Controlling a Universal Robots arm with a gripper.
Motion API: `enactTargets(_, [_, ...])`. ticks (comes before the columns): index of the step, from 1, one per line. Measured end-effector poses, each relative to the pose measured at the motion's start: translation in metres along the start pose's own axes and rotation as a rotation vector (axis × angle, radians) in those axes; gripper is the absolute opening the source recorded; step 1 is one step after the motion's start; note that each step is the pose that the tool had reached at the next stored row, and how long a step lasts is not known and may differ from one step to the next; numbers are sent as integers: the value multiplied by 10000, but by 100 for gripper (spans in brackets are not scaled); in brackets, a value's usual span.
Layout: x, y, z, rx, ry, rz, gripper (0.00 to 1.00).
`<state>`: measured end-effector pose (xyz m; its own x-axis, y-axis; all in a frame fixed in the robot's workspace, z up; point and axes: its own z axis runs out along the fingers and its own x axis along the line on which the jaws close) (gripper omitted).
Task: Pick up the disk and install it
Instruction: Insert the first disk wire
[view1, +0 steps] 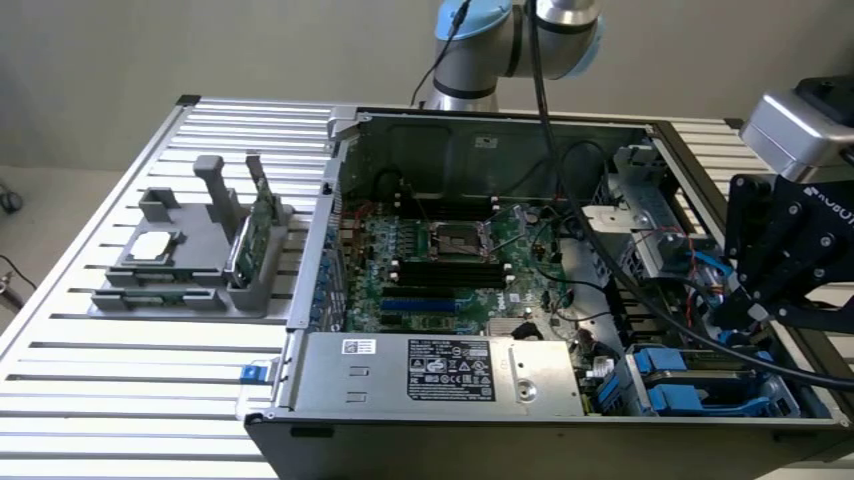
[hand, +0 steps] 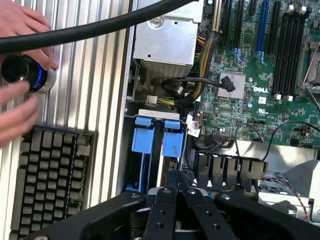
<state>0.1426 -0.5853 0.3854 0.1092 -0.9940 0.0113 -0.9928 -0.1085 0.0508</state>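
Two blue plastic carriers stand side by side in the drive bay at the case's front corner, also seen in the exterior view as blue carriers. Only blue frame ends show, so I cannot tell which one holds the disk; its silver body is hidden. My gripper hangs just over the bay with its black fingers pressed together and nothing between them. The tips are close to the nearer carrier's end; contact cannot be made out. In the exterior view the gripper is at the case's right side, above the bay.
The open computer case holds a motherboard and power supply. A thick black cable crosses overhead. A person's hands rest on a black knob beside a keyboard. A grey fixture stands at the exterior view's left.
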Motion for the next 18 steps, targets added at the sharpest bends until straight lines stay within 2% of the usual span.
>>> enactTargets(3, [0,0,-2,0,0,0,18])
enactTargets(4, [0,0,-1,0,0,0,25])
enactTargets(8, [0,0,-2,0,-3,41,25])
enactTargets(18, [0,1,-1,-15,-87,1497,25])
